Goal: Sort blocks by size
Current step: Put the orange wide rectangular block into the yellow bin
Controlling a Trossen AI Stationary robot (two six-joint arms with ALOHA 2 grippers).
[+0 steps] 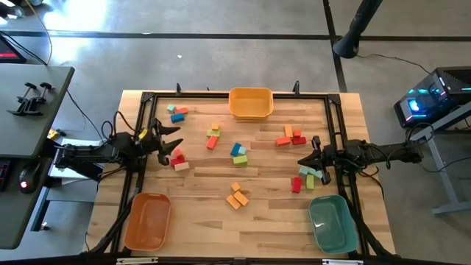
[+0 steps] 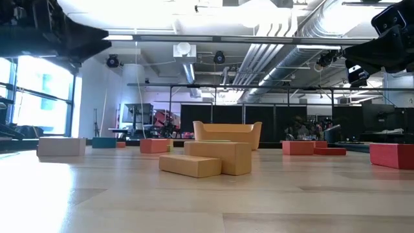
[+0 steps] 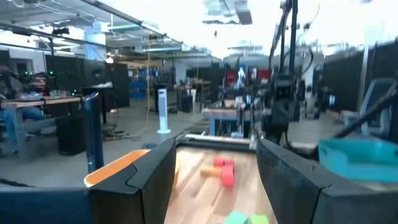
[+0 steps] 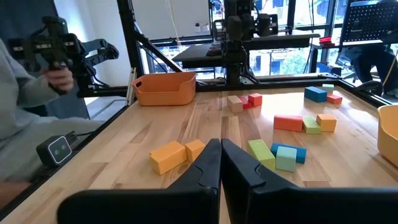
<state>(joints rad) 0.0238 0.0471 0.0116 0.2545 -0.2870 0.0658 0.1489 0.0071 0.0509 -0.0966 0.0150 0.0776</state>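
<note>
High: we are seeing blocks point(image 1: 237, 153) lying scattered over the counter point(image 1: 206, 184), all three bins looking empty, sorting seemingly unstarted | Low: orange blocks sitting mid-counter | Left wrist: left hand point(image 3: 214, 180) half open, holding nothing | Right wrist: right hand point(image 4: 221, 163) pinched closed, holding nothing.

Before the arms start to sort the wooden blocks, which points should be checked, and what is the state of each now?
1. Left gripper empty and open: ok, the left wrist view shows its fingers partly apart.
2. Right gripper ready to grasp: not ok, its fingers are closed together, holding nothing.
3. Small coloured wooden blocks lie on the table, none in bins: ok.
4. Orange plastic bin, teal plastic bin and far orange bin empty: ok.
5. Red blocks near left gripper: ok.
</note>
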